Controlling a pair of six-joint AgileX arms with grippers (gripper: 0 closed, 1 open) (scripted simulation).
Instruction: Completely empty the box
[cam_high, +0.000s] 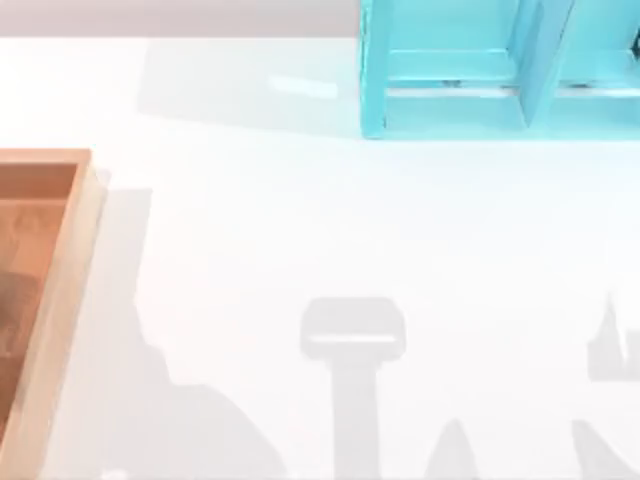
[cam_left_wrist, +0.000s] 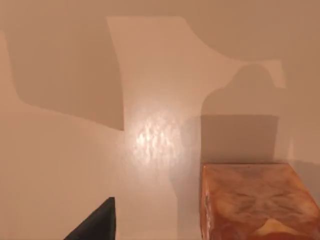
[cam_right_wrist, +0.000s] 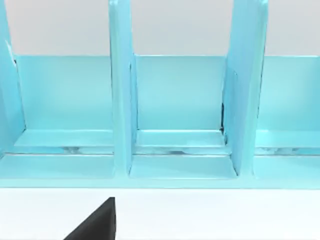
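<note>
White tabletop (cam_high: 300, 220) filled most of the overhead view, crossed by arm shadows. At its left edge sat the wooden box (cam_high: 62, 300), with a blurred dark patch on its floor. A turquoise shelf (cam_high: 480, 90) stood at the far right. In the left wrist view, an orange-brown block (cam_left_wrist: 255, 200) lay close by, so emptying seemed unfinished. Whether either gripper was open or holding anything could not be told.

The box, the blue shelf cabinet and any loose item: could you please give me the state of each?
box: open-topped, at the table's left edge, floor partly in shadow.
orange-brown block: resting on a smooth surface in the left wrist view, upright, untouched.
shelf cabinet: compartments in view hold nothing.
left gripper: one dark fingertip shows near the block, apart from it.
</note>
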